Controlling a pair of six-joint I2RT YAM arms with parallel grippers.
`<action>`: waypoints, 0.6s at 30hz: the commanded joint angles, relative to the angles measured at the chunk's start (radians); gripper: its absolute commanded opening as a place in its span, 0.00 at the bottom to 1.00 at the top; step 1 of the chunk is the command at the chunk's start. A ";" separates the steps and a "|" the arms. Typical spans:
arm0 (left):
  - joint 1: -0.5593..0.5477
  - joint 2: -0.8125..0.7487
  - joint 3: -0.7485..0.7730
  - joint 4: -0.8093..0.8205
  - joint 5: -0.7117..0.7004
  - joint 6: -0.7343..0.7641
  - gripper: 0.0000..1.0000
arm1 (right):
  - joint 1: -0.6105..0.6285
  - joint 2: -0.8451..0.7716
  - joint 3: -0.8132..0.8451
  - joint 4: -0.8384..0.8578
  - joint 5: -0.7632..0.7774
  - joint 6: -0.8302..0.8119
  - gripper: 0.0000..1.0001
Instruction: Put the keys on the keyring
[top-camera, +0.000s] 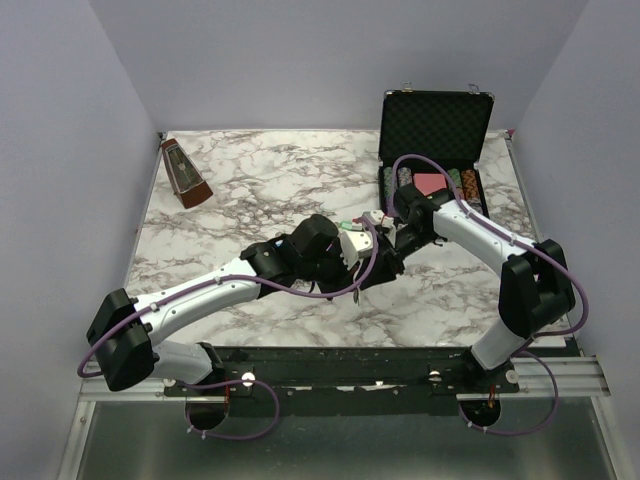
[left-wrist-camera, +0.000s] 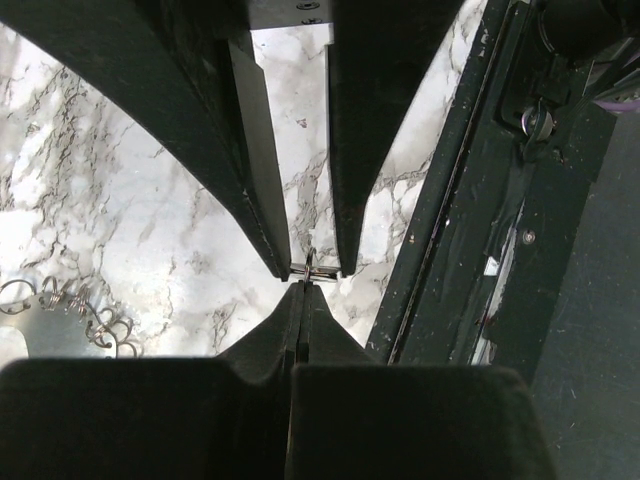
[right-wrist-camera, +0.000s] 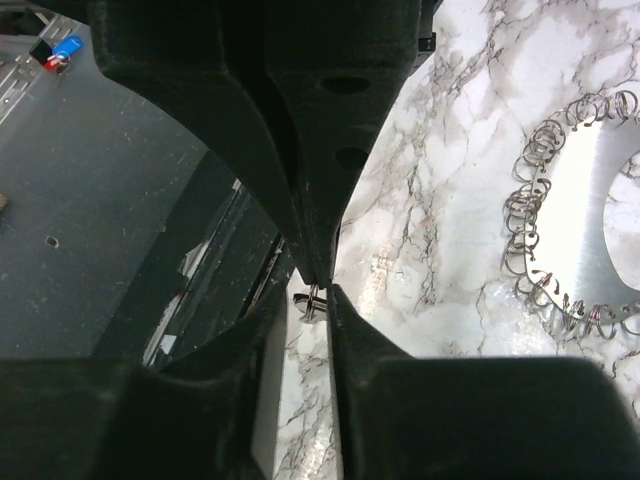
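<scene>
**Clerk:** First entry, keyring (right-wrist-camera: 523, 215)?

**Checker:** Flat silvery metal plate with a hole in it and small wire rings along its edge, lying flat on the marble tabletop (top-camera: 250, 170).

**Clerk:** Next, left end effector (left-wrist-camera: 303, 295)?

**Checker:** Above the tabletop, near the keyring and not touching it. Fingers pressed fully together, tips against a small metal ring (left-wrist-camera: 312, 268). Cannot tell whether they pinch it.

**Clerk:** And right end effector (right-wrist-camera: 312, 294)?

**Checker:** Also near the keyring, tip to tip with the left. Fingers a narrow gap apart, with the small metal ring lodged between them and touching both tips. It is too small to tell if it belongs to a key.
</scene>
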 joint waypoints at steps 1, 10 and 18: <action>0.007 -0.019 0.005 0.014 0.011 -0.022 0.00 | 0.015 0.015 0.004 0.022 0.025 0.021 0.22; 0.016 -0.031 -0.006 0.024 0.005 -0.045 0.00 | 0.017 0.018 0.018 0.021 0.045 0.036 0.01; 0.037 -0.155 -0.148 0.211 -0.006 -0.081 0.20 | 0.017 0.018 0.053 0.014 0.013 0.085 0.01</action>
